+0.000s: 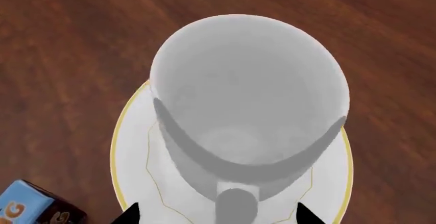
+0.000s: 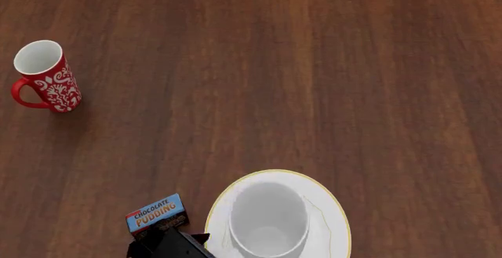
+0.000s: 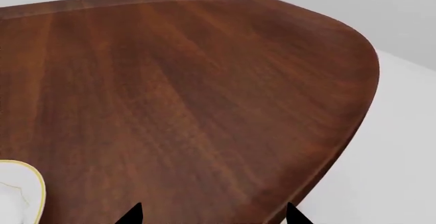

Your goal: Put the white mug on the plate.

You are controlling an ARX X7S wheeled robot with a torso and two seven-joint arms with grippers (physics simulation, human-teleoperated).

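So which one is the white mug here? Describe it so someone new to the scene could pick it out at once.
On the wooden table, find the round plate with a thin gold rim at the near edge, beside the chocolate pudding box. The white mug stands upright on it. It is plain all-white and larger, unlike the red patterned mug far off to the left.

Wooden table [image 2: 314, 64] bearing plate [image 2: 333, 208], red mug [image 2: 49, 76], pudding box [image 2: 155, 213].
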